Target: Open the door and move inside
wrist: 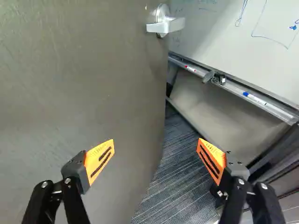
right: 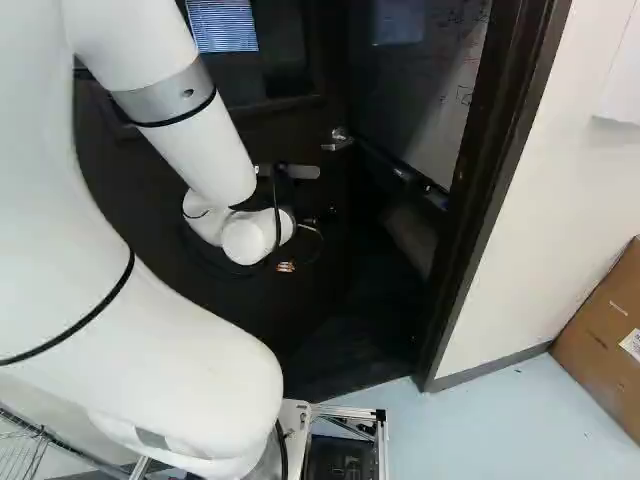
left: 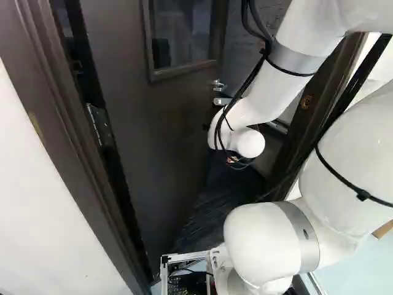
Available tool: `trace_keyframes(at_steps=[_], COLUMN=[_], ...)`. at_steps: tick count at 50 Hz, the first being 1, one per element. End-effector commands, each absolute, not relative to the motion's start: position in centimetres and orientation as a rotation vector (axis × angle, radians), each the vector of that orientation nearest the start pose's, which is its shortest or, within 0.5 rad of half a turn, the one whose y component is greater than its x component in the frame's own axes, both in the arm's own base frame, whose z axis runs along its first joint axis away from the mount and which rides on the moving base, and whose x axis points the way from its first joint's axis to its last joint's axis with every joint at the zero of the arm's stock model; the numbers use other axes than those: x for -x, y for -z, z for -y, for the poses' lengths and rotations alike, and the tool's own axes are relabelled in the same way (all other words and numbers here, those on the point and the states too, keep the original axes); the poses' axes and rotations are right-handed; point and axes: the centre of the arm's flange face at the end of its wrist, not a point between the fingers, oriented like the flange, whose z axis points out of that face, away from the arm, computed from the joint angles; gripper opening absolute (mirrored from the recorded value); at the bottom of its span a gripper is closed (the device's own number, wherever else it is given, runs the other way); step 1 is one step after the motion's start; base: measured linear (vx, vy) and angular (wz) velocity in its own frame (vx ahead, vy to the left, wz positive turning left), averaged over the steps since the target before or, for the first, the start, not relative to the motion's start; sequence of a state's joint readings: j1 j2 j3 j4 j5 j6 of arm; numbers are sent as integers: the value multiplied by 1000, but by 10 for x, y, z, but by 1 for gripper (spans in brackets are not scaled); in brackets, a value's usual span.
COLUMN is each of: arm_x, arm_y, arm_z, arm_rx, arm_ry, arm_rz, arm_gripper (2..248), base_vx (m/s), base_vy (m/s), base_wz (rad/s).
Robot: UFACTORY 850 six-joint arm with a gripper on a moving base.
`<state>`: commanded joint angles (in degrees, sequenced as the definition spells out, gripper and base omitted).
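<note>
- Dark brown door (left: 163, 123): partly open, with a gap between its free edge and the door frame (right: 505, 140) in the right base view.
- Gripper (right: 286, 267): 2 fingers set wide apart, orange pads (wrist: 100, 161) facing across the space between them. In the wrist view, 1 finger overlaps the door face; the other overlaps the area past the free edge. Contact with the door cannot be determined.
- Handle (wrist: 170, 25): silver lever near the free edge, ahead of the gripper (wrist: 156, 149).
- Whiteboard (wrist: 219, 32): beyond the free edge; its ledge (wrist: 233, 87) carries 2 markers.
- Carpet (wrist: 175, 186): striped, past the door.
- Cardboard box (right: 605, 330): beside the white wall (right: 575, 190), at the right of the right base view.
</note>
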<state>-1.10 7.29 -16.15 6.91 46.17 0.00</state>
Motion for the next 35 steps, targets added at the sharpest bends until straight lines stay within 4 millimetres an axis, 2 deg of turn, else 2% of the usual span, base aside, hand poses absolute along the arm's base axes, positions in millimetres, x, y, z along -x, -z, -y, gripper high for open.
trace_keyframes(at_steps=[35], arm_x=[-364], arm_y=[-388], arm_z=[-8], arm_rx=[2582], arm_ry=[1781], arm_rz=[-377], arm_gripper=[247], base_vx=[0], base_vy=[0], base_wz=[0])
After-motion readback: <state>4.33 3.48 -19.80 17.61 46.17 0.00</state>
